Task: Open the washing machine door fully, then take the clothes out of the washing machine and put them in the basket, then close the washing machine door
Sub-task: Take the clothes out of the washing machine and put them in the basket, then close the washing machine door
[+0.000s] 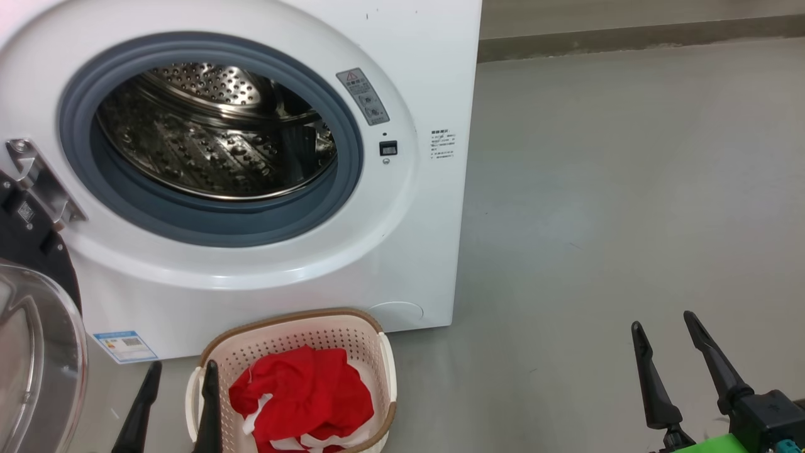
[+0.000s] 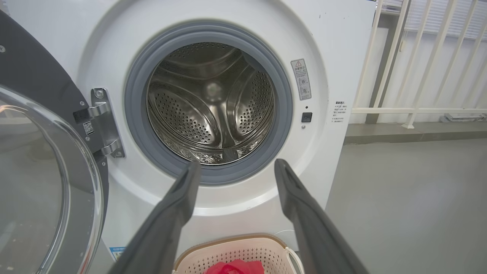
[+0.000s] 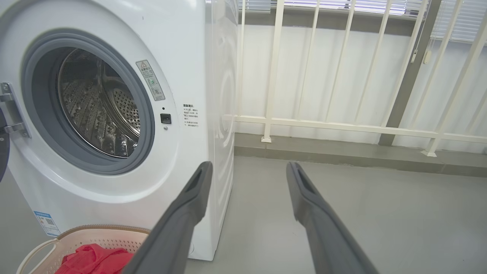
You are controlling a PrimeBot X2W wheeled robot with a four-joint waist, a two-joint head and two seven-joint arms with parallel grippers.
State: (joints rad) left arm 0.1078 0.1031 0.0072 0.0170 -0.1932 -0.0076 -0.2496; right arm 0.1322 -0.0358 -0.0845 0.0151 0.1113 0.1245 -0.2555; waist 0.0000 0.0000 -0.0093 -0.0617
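My left gripper (image 1: pixel 182 366) and right gripper (image 1: pixel 663 321) hang spread wide, holding nothing. Just ahead, the red jersey clothes (image 1: pixel 302 390) lie in the cream perforated plastic basket (image 1: pixel 283 319). Beyond, the white front-loading washing machine (image 1: pixel 409 251) shows an empty-looking steel drum (image 1: pixel 214 138), with its black-rimmed round glass door (image 1: pixel 38 352) open at my left. When I close the door, my fingers might slip off the bulging glass, or my arm could knock the basket.

1. The washing machine door (image 1: pixel 38 352) runs off the head view's left edge, at lower left.
2. The basket (image 1: pixel 283 319) is cropped by the bottom edge.
3. The printed label (image 1: pixel 443 145) is too small to read.
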